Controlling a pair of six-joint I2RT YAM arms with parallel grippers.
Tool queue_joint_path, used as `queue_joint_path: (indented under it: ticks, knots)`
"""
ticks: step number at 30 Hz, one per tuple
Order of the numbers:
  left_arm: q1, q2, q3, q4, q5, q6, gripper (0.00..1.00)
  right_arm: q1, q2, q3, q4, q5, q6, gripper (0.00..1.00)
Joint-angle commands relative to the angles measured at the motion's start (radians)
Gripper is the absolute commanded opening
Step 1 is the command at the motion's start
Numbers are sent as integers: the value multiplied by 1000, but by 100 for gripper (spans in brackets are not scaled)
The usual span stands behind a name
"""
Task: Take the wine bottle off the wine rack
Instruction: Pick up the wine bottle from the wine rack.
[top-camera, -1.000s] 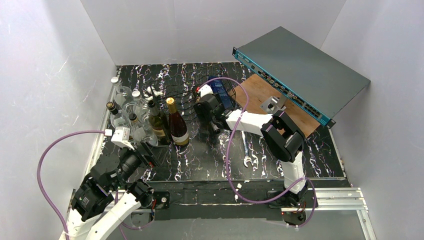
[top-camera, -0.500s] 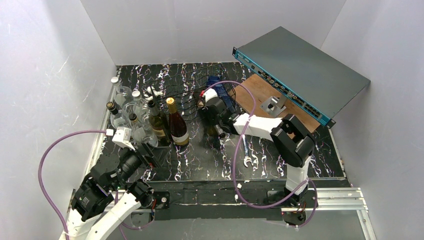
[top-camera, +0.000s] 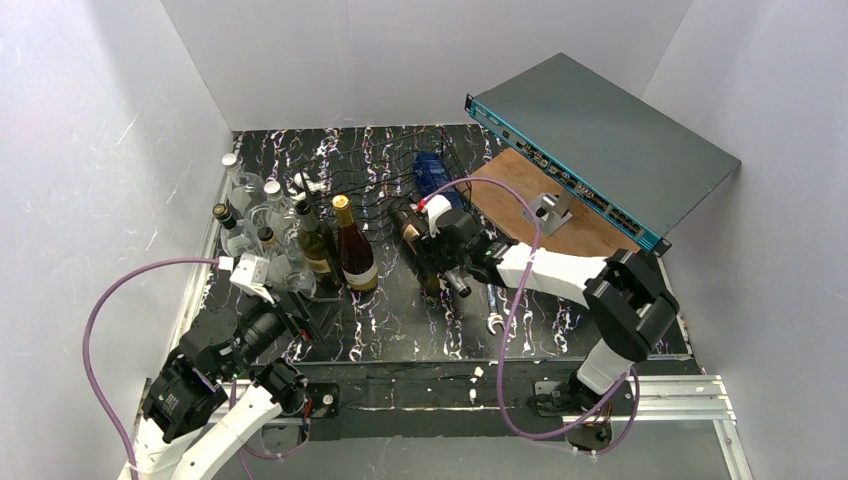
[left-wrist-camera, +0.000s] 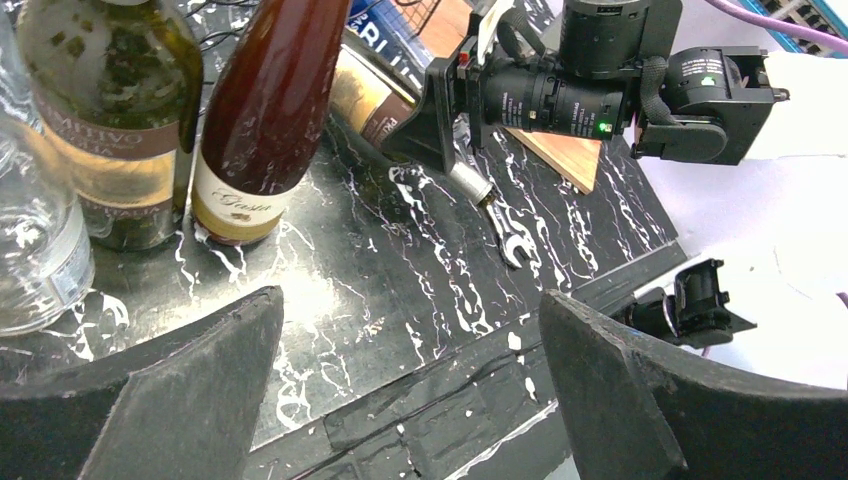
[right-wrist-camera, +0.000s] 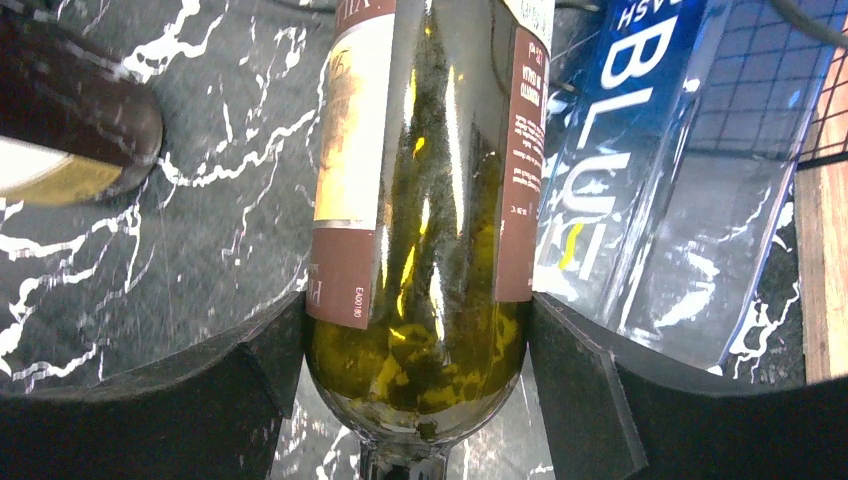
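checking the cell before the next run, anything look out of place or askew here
A grey network switch sits tilted at the back right, above a wooden board, not lying flat. A wrench lies loose on the table near the green wine bottle held by the right gripper. No spill shows.

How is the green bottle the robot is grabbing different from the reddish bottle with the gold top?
The green bottle is tipped on its side; the reddish bottle stands upright. The right gripper clamps the green bottle; no gripper touches the reddish bottle. The green bottle's label is dark red and tan; the reddish bottle's is mostly white. Both are labelled glass wine bottles.
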Motion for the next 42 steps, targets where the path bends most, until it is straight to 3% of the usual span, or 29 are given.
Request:
queue_joint_path:
  ticks: [1,25,31,42]
  knots:
    - [3,21,0,46,104,55,98,10,-106,-36,47,-85,-57,31]
    - [3,43,-42,103,333,125,98,9,-270,-167,-112,-315,-280,27]
    - [4,49,-56,120,417,146,98,10,-293,-199,-155,-332,-406,28]
    - [4,50,-106,148,469,162,98,11,-175,-183,-217,-393,-560,34]
